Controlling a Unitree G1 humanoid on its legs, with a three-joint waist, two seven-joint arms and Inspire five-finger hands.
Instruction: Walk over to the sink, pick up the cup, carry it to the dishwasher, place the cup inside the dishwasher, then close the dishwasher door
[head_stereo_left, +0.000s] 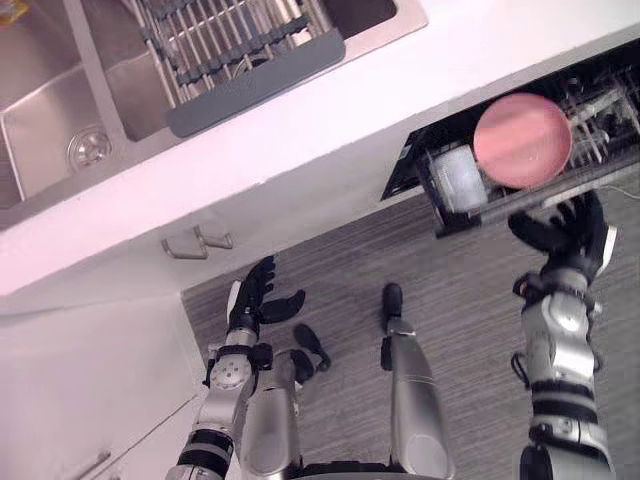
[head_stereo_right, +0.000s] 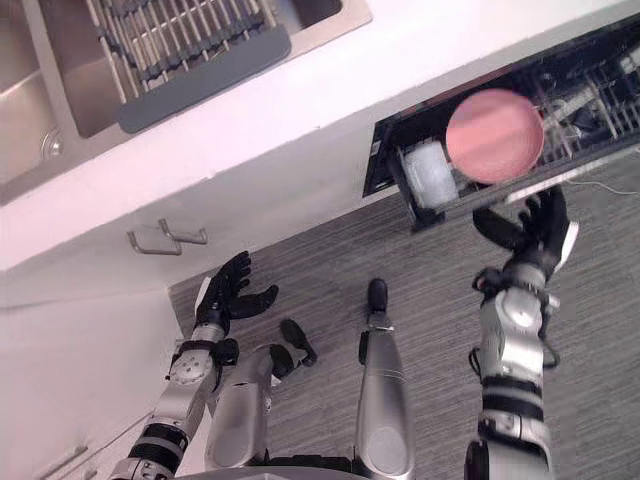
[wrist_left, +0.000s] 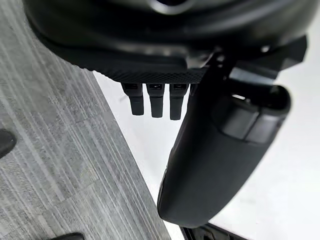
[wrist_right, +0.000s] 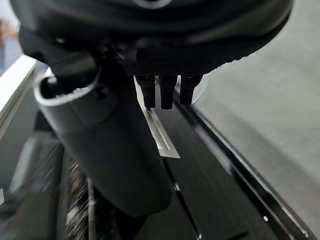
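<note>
A pink round cup (head_stereo_left: 522, 140) sits in the dishwasher's rack (head_stereo_left: 600, 110), seen from above through the narrow gap over the door. My right hand (head_stereo_left: 565, 235) is open just below the door's grey top edge (head_stereo_left: 500, 211), fingers spread and up against it. In the right wrist view its straight fingers (wrist_right: 167, 92) point along the dark door panel (wrist_right: 210, 170). My left hand (head_stereo_left: 255, 300) hangs open and holds nothing, low in front of the white cabinet (head_stereo_left: 90, 370).
A steel sink (head_stereo_left: 60, 100) with a dish rack (head_stereo_left: 240, 50) lies at the upper left, set in the white counter (head_stereo_left: 400, 110). A cloudy white container (head_stereo_left: 460, 178) stands beside the pink cup. A cabinet handle (head_stereo_left: 197, 243) sticks out above my left hand. Grey floor (head_stereo_left: 450, 300) lies below.
</note>
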